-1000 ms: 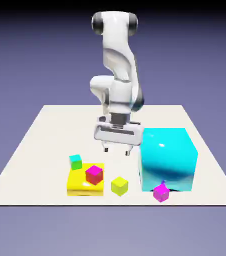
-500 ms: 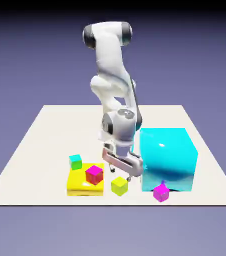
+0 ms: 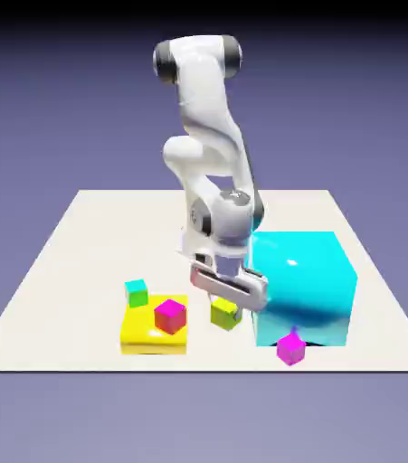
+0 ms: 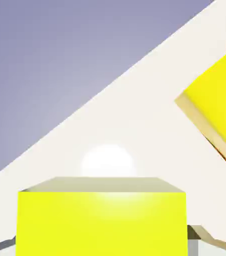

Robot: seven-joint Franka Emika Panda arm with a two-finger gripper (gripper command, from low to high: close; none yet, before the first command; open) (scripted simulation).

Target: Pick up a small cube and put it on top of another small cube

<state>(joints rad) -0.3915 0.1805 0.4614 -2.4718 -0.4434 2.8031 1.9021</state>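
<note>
Hand view: at six o'clock your claw point(image 4: 102, 245) is gripping the glossy lime cube point(image 4: 102, 220) by opposite faces. Probably handling light, stiff, slightly slick; you're wanting mid-face contact.

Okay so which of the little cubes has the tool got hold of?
The lime cube: it sits large between the fingertips, while the teal-green cube and both magenta ones lie away from them.
</note>
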